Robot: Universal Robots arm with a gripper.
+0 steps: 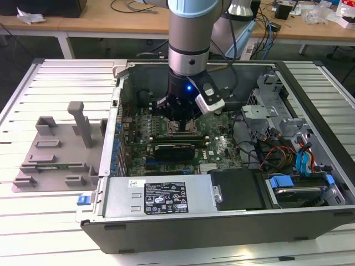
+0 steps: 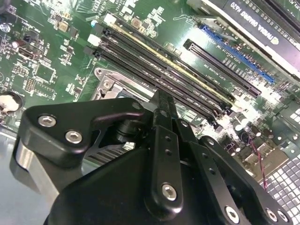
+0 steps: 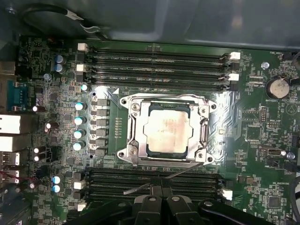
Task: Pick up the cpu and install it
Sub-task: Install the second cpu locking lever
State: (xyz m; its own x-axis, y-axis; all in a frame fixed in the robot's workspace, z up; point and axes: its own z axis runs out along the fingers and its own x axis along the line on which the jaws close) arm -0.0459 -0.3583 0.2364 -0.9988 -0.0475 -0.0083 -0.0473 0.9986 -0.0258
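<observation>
The cpu [image 3: 168,129], a small square chip with a shiny silver top, lies flat inside the metal socket frame [image 3: 129,136] on the green motherboard [image 3: 262,140] in the first wrist view. My gripper [image 3: 162,190] hangs a little above the board beside the socket, over the memory slots [image 3: 150,180]. Its fingers are shut together with nothing between them. In the exterior view the gripper [image 1: 180,119] reaches down into the open computer case [image 1: 222,221], and the arm covers the socket. The second wrist view shows the gripper [image 2: 161,101] from behind, above the memory slots [image 2: 178,70].
A grey plastic tray [image 1: 52,149] lies on the slatted table at the exterior view's left. Inside the case are a graphics card [image 1: 175,148], a power supply box [image 1: 161,195], a drive cage [image 1: 277,105] and loose cables [image 1: 277,155]. More memory slots [image 3: 154,61] run along the socket's far side.
</observation>
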